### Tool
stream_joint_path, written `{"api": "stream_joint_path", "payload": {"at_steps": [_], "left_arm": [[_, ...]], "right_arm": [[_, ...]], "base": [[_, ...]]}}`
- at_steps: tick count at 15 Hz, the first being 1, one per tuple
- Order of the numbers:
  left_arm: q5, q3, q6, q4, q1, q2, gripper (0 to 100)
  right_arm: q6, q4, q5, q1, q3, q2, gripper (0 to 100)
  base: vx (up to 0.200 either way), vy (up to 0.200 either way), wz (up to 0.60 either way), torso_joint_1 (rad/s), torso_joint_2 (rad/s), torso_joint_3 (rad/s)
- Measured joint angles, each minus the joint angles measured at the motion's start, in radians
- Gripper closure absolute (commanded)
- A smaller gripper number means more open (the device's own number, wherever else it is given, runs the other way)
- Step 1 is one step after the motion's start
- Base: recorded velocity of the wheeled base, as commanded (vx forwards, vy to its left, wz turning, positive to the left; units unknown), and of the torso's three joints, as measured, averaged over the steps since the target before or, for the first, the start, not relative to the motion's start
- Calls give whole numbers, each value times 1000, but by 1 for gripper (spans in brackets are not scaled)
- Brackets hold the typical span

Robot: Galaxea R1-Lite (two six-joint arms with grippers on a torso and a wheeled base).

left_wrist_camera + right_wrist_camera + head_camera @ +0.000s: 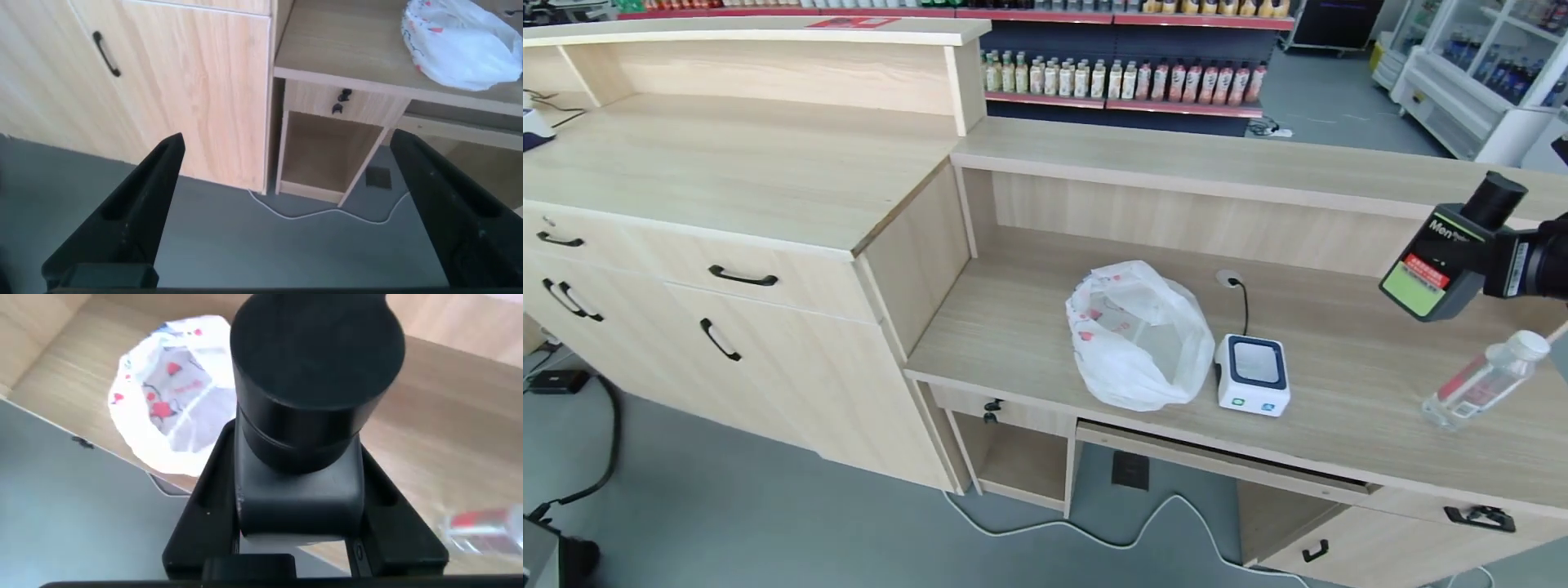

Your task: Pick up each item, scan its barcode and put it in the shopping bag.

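My right gripper (pixel 1494 261) is shut on a dark grey bottle (pixel 1450 257) with a black cap (pixel 317 371) and a green and red label, held in the air above the right end of the lower counter. The white shopping bag (pixel 1137 336) lies open on the counter, also seen as the bag (pixel 167 400) and the bag (pixel 462 41). Right beside it stands the white barcode scanner (pixel 1254 374). A clear water bottle (pixel 1485 380) stands at the right edge. My left gripper (pixel 286 220) hangs open above the grey floor, left of the counter.
A raised back ledge (pixel 1225 167) runs behind the lower counter. A taller cabinet (pixel 727 188) with drawers stands to the left. The scanner's black cable (pixel 1245 306) runs to a port in the counter. White cable trails on the floor under the desk. Store shelves stand behind.
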Motion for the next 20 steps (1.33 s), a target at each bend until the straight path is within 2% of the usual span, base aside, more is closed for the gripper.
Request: {"api": "stream_joint_path", "payload": {"at_steps": [3,5,6,10,14,20], "left_arm": [[0,0,0,0,0,0,0],[0,0,0,0,0,0,0],[0,0,0,0,1,0,0],[0,0,0,0,0,0,0],[0,0,0,0,0,0,0],[0,0,0,0,0,0,0]], "right_arm": [[64,-9,40,25,-45,45,100],[114,-10,194,11,-62,83,100],[122,-15,225,-3,-67,106,100],[158,-63,270,-34,-92,237,100],[400,-115,317,-46,-213,385,100],[402,-122,473,-105,-201,507,100]], "base": [[0,0,0,0,0,0],[0,0,0,0,0,0],[0,0,0,0,0,0],[0,0,0,0,0,0],[0,0,0,0,0,0],[0,0,0,0,0,0]]}}
